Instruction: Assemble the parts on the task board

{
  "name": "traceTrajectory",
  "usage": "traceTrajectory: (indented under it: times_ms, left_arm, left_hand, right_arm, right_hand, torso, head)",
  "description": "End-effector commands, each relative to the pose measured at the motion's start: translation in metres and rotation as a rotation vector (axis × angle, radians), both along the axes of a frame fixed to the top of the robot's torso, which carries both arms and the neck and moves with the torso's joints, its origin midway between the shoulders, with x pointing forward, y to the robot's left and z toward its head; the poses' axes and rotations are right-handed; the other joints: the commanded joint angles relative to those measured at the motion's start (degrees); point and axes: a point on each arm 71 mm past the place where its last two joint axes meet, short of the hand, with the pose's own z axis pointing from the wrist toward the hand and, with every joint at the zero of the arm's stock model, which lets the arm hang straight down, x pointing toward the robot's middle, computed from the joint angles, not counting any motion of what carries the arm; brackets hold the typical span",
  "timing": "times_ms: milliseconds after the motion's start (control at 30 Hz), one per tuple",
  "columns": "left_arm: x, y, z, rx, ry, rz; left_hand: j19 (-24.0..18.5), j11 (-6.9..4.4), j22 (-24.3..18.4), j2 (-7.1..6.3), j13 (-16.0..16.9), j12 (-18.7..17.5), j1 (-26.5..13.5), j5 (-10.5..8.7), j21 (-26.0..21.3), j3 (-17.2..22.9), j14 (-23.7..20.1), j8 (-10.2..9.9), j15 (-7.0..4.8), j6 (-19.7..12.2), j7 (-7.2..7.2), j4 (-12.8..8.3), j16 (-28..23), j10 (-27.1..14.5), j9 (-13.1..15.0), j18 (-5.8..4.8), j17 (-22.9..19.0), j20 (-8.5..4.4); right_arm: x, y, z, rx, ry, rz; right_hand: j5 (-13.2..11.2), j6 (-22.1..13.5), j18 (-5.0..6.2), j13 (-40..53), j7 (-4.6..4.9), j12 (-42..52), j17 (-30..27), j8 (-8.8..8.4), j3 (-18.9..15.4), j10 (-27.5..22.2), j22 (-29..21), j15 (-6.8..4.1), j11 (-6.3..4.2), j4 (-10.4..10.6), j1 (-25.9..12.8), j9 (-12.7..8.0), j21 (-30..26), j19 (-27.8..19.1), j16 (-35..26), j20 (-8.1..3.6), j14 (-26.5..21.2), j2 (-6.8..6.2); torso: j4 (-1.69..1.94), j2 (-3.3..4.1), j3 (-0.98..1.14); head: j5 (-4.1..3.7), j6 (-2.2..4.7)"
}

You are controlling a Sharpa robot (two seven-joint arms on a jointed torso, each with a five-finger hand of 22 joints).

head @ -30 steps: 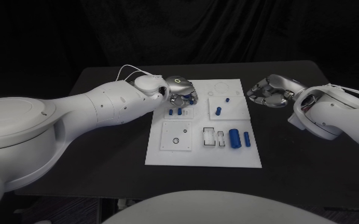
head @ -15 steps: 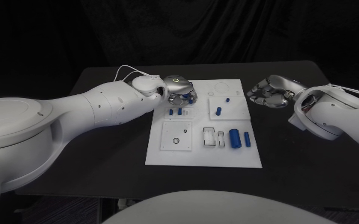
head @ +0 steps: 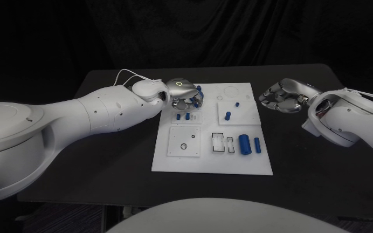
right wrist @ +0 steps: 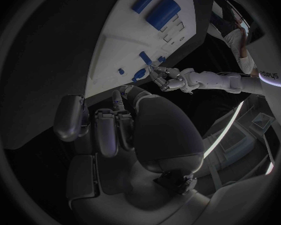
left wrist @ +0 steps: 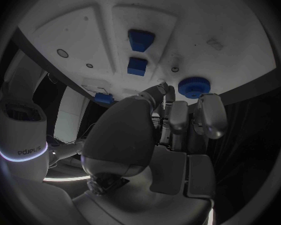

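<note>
on the black table [head: 116, 152] the left hand [head: 185, 97] pinches a blue part [head: 200, 90] above the task board [head: 213, 160], likely to seat it, while the right hand [head: 281, 96] waits curled and empty beside it.

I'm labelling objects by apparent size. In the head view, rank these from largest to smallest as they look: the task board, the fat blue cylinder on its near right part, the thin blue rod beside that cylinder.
1. task board
2. fat blue cylinder
3. thin blue rod, about as long but clearly slimmer.
</note>
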Motion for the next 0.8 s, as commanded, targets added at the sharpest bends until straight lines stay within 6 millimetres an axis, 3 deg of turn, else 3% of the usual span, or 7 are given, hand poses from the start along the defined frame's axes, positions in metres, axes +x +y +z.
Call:
traceTrajectory:
  times_ms: [33,267,400,667,800]
  left_arm:
    - [-0.004,0.005,0.005,-0.033,-0.035,0.002]
    - [-0.007,0.024,0.014,-0.023,-0.026,0.036]
    - [-0.009,0.034,0.016,-0.012,-0.014,0.055]
    - [-0.012,0.043,0.016,0.000,0.006,0.075]
    - [-0.011,0.045,0.015,0.006,0.008,0.085]
  left_hand:
    - [0.9,0.09,9.4,0.03,-0.7,-1.2,-0.3,0.04,1.1,-0.1,0.8,0.1,0.09,0.7,0.14,-0.2,0.1,1.0,0.4,-0.89,0.4,-0.04]
    - [1.0,0.28,9.4,-0.30,-2.6,-4.3,-0.6,0.21,1.1,0.7,1.2,-0.7,0.23,0.9,0.28,-0.3,-0.1,1.8,0.5,-0.89,0.2,-0.14]
    - [2.1,0.47,9.9,-0.42,-3.3,-5.6,-1.1,0.07,2.8,0.9,2.6,-1.0,0.30,1.1,0.48,0.1,0.9,2.3,0.6,-1.28,2.2,-0.16]
    - [2.3,0.77,9.9,-0.62,-4.2,-7.0,-1.7,0.08,3.0,1.0,2.9,-1.5,0.56,1.1,0.77,0.5,1.1,2.8,0.6,-1.30,2.5,-0.17]
    - [2.2,0.85,9.9,-0.55,-4.4,-7.3,-1.8,0.17,3.0,1.1,2.9,-1.5,0.65,1.3,0.88,0.6,1.0,2.9,0.6,-1.28,2.4,-0.16]
  right_arm:
    - [-0.001,-0.002,-0.002,-0.009,0.013,-0.012]
    - [-0.001,-0.004,-0.002,-0.012,0.016,-0.019]
    - [-0.001,-0.004,-0.002,-0.013,0.018,-0.020]
    - [-0.001,-0.005,-0.003,-0.016,0.023,-0.020]
    - [-0.001,-0.005,-0.003,-0.017,0.024,-0.021]
  right_hand:
    - [0.3,0.1,0.84,7.9,0.04,-0.3,5.7,-0.05,0.4,-0.2,8.6,0.17,-0.04,0.0,-0.6,0.0,-0.4,-0.5,-0.3,0.06,3.9,0.17]
    - [0.3,0.1,0.84,7.9,0.04,-0.3,5.7,-0.05,0.4,-0.2,8.6,0.17,-0.04,0.0,-0.6,0.0,-0.4,-0.5,-0.3,0.06,3.9,0.17]
    - [0.2,0.0,0.83,7.9,0.05,-0.3,5.7,-0.10,0.4,-0.2,8.6,0.14,-0.09,0.0,-0.6,0.0,-0.3,-0.4,-0.3,0.05,3.9,0.12]
    - [0.2,0.0,0.83,7.9,0.05,-0.3,5.7,-0.10,0.4,-0.2,8.6,0.14,-0.09,0.0,-0.6,0.0,-0.3,-0.4,-0.3,0.05,3.9,0.12]
    - [0.2,0.0,0.85,7.8,0.04,-0.4,5.7,-0.12,0.5,-0.3,8.6,0.13,-0.10,0.0,-0.6,0.0,-0.4,-0.5,-0.3,0.04,3.9,0.12]
  torso:
    - [0.12,0.01,-0.01]
    - [0.19,-0.06,0.00]
    - [0.25,-0.19,0.02]
    - [0.29,-0.40,0.27]
    - [0.58,-0.51,0.28]
  head:
    - [-0.21,0.00]
    - [0.52,0.00]
    - [0.72,0.00]
    - [0.67,0.00]
    - [0.39,0.00]
